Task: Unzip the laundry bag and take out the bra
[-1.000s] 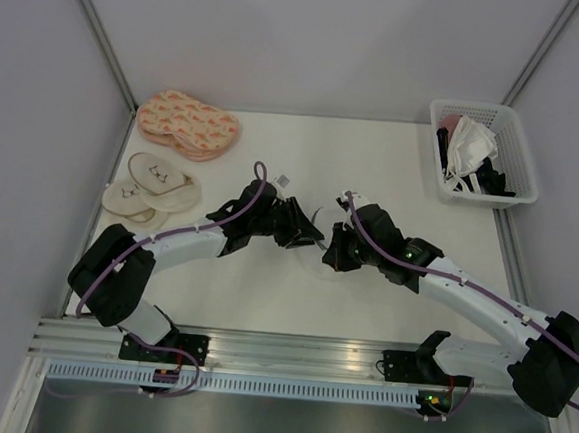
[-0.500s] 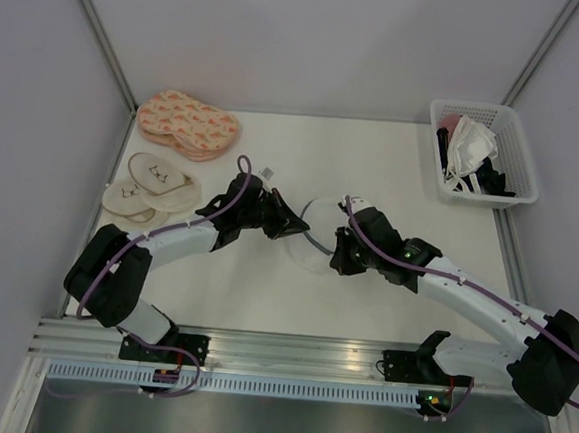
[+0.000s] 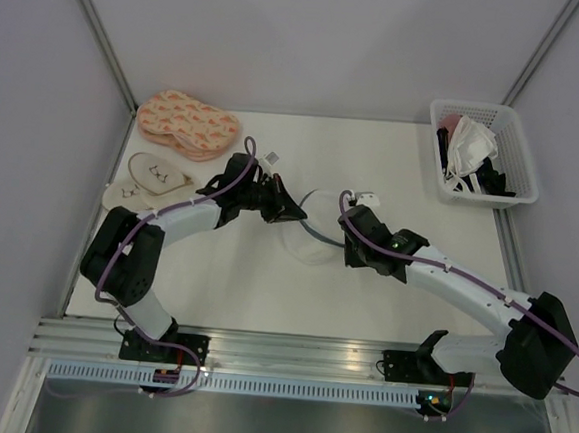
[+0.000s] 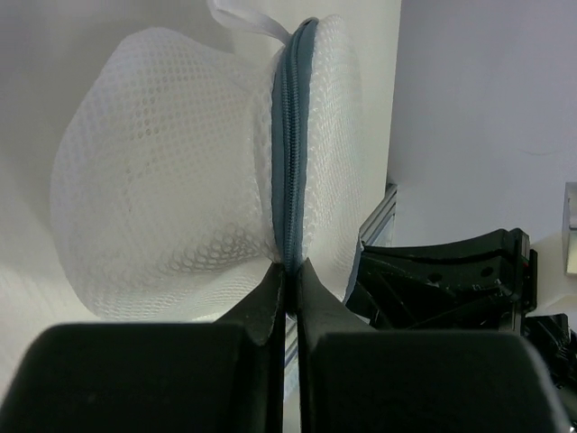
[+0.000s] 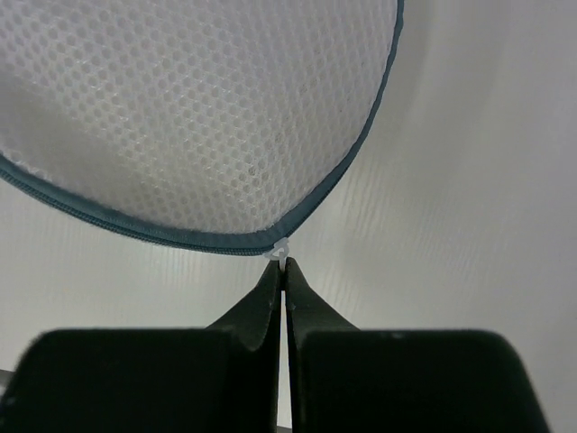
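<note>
White mesh and a grey zip: seen from above, the bag (image 3: 316, 229) lies in the middle of the table (image 3: 225, 277), with two arms meeting over it. The left arm folds sharply at the elbow and reaches rightward, putting the left gripper (image 3: 292, 215) at the bag's left rim. The right arm stretches in a long diagonal from its base, with the right gripper (image 3: 348, 249) at the near right rim. A basket (image 3: 486, 200) stands well apart in the far right corner.

Left wrist view: the fingers (image 4: 270, 293) are pressed together on the bag's seam, partway along the zip (image 4: 288, 135). The zip runs away from them, fully closed. A pale bulk behind the mesh is probably the bra, though its shape cannot be made out.

Right wrist view: the fingers (image 5: 270, 293) pinch the small white pull (image 5: 281, 245) at the bag's edge, teeth closed on either side.

The pull is tiny and held only at the fingertips, so a tug off the zip's line could slip it free. If the left pinch gives, the light bag would likely drag across the table instead of opening.
</note>
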{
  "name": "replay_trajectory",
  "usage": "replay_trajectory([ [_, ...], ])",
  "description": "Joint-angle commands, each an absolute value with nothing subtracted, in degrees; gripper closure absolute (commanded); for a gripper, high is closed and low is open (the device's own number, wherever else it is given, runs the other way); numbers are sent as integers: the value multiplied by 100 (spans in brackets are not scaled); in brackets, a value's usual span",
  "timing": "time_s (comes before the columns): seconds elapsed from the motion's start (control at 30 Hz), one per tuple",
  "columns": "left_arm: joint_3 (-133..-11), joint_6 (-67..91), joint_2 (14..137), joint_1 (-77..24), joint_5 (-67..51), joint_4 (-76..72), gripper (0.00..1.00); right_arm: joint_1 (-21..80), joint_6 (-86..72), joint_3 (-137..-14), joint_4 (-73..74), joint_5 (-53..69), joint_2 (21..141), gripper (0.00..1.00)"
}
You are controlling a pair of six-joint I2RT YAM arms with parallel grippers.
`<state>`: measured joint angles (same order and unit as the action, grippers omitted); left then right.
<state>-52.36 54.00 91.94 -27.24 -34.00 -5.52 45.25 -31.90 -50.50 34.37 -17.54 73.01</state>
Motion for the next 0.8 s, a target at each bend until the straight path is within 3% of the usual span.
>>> replay_trajectory([
  [0.0,-5992,4580,9657,-2531,-3805,-518,98,4518,-3147,-5230,3692,-2190,7120,100],
  [0.1,-6441,4675,9966,-2531,-4060,-860,98,4518,-3032,-5142,3402,-1567,6883,100],
  [0.13,-6495,4771,10019,-2531,-4121,-1027,93,4518,-3015,-5116,3332,-1486,6838,100],
  [0.2,-6600,4965,10020,-2531,-4000,-1108,63,4518,-2989,-5089,3226,-1311,6724,99],
  [0.23,-6574,4992,9880,-2531,-3895,-1081,30,4518,-2971,-5089,3182,-1231,6689,100],
  [0.33,-6145,5097,9267,-2540,-2983,-819,7,4518,-2927,-5098,3077,-951,6601,100],
  [0.4,-5741,5176,8853,-2549,-2638,-398,1,4518,-2848,-5080,3006,-862,6566,99],
  [0.57,-4862,5730,7938,-2759,-2435,-360,0,4526,-2567,-4975,2453,-125,6583,100],
  [0.77,-4991,6064,8094,-3480,-2470,-580,0,4518,-2382,-4887,1978,720,6811,100],
])
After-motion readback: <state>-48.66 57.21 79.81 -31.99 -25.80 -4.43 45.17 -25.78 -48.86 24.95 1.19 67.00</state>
